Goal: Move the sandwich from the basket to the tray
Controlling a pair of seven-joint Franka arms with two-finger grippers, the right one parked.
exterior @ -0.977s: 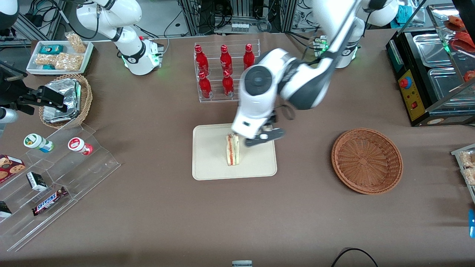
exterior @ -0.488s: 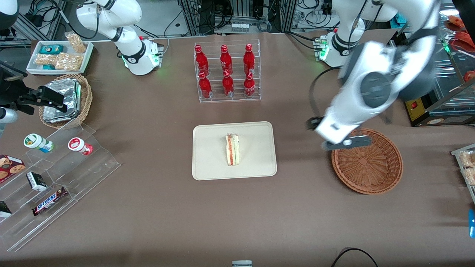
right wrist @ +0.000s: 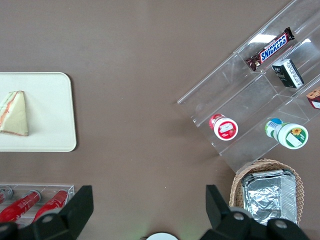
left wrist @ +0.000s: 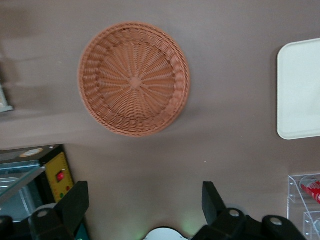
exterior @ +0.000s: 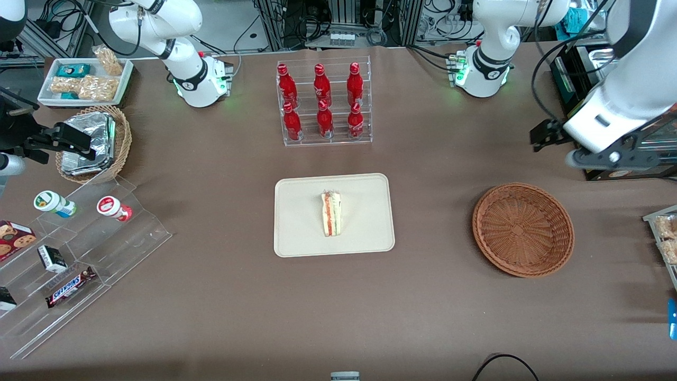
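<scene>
Nearest the front camera among the task's things, the round wicker basket (exterior: pixel 523 229) lies empty on the brown worktop (exterior: pixel 211 296), toward the working arm's end; level with it, at mid-worktop and well apart from it, sits the cream tray (exterior: pixel 296 235); the wrapped triangular sandwich (exterior: pixel 331 213) lies flat on that tray near its centre, its striped filling edge facing up, touching nothing but the tray; the right wrist view shows it the same way, wholly inside the rim. Farther from the camera than the tray stands a clear rack of red bottles (exterior: pixel 322 103). High above the worktop at the working arm's end, farther off than the basket and beside the black appliance (exterior: pixel 592 137), hangs the left arm's gripper (exterior: pixel 587 154); its own wrist view looks down on the empty basket, and there the two fingers (left wrist: pixel 75 200) stand spread wide with nothing between them.

Judged from this layout, the placing itself is done and the step in hand is the retreat after release; what is left calls only for the arm to settle clear of the appliance and the basket, with no new grasp needed; the sandwich looks stable as it lies.
</scene>
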